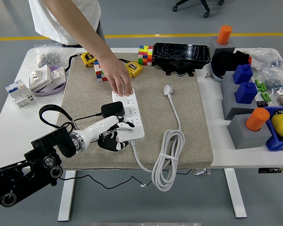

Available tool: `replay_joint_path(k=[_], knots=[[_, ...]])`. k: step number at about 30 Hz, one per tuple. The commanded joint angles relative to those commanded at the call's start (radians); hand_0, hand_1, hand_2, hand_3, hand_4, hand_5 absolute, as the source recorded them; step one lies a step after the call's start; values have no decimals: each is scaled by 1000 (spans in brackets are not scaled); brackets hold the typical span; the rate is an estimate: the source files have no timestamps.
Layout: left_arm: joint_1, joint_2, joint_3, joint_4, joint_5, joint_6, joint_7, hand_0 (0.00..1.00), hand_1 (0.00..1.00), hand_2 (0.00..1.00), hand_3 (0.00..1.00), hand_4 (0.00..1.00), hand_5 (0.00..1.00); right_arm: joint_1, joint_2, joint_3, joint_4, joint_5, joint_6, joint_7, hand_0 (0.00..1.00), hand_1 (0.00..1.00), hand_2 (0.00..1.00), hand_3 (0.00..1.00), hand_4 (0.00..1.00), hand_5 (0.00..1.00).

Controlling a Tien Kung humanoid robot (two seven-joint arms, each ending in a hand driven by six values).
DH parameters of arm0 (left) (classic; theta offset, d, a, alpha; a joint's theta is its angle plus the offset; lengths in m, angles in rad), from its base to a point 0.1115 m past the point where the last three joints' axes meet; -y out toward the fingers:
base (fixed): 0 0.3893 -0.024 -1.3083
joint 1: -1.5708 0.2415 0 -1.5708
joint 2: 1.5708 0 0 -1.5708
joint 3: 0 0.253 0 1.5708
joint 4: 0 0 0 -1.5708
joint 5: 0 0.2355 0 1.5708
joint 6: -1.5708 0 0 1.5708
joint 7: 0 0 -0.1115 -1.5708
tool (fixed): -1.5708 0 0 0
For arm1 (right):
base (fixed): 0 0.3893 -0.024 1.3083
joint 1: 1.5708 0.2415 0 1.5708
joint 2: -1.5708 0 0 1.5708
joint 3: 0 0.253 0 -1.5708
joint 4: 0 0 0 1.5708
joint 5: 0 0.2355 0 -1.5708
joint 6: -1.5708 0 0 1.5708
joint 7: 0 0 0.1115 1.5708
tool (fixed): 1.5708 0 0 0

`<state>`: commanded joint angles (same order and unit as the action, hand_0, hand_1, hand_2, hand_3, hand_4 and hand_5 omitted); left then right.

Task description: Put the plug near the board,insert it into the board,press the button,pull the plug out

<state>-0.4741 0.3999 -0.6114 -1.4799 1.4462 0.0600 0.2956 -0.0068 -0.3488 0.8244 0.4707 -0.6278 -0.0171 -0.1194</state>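
A white power board (129,113) lies on the beige mat (188,122). A black plug (112,109) sits in a socket on the board's left side, and its black cable runs off to the left. My left hand (113,139) rests over the board's near left corner, just below the plug. Its fingers (117,145) are curled and hold nothing. A person's hand (119,82) presses down on the board's far end. The board's own white cable lies coiled (167,162) at the mat's front, with its white plug (168,89) on the mat.
Coloured cube blocks (145,54), yellow parts (134,69) and a black tray (181,56) stand at the mat's far edge. Grey and blue holders with orange cylinders (257,117) fill the right side. Switch parts (42,77) lie far left.
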Motion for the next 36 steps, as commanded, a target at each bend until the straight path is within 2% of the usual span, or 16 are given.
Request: replay_joint_path(k=[5,6,7,11,12,24,35,36], knots=[[0,-2,-5,4,-19,48,-40,185,113,205,617,785,154,9,2,11,1,-2,-2,1,681,687,695,599,935,533],[0,-4,-7,4,-22,58,-49,225,161,259,575,771,188,11,3,13,2,-2,-2,1,681,687,695,599,936,532],[1,-5,-9,5,-27,68,-57,225,161,259,575,771,188,11,3,14,3,-2,-1,1,681,687,695,599,936,532],[4,-9,-14,5,-33,87,-75,225,161,259,575,771,188,12,6,15,1,-1,-1,1,681,687,695,599,936,532],[4,-10,-15,5,-34,89,-77,227,175,284,576,757,216,12,6,15,1,-1,-1,1,681,687,694,598,936,533],[6,-13,-29,3,-31,82,-65,224,181,299,577,751,221,13,7,20,0,-1,-2,1,681,688,695,599,936,533],[25,-26,-36,4,-29,67,-40,217,157,282,587,751,223,-4,14,38,0,-3,-2,2,684,688,694,599,936,532],[25,-26,-36,4,-27,64,-35,163,78,191,622,758,220,-4,16,41,0,-3,-2,2,681,687,693,600,937,532]])
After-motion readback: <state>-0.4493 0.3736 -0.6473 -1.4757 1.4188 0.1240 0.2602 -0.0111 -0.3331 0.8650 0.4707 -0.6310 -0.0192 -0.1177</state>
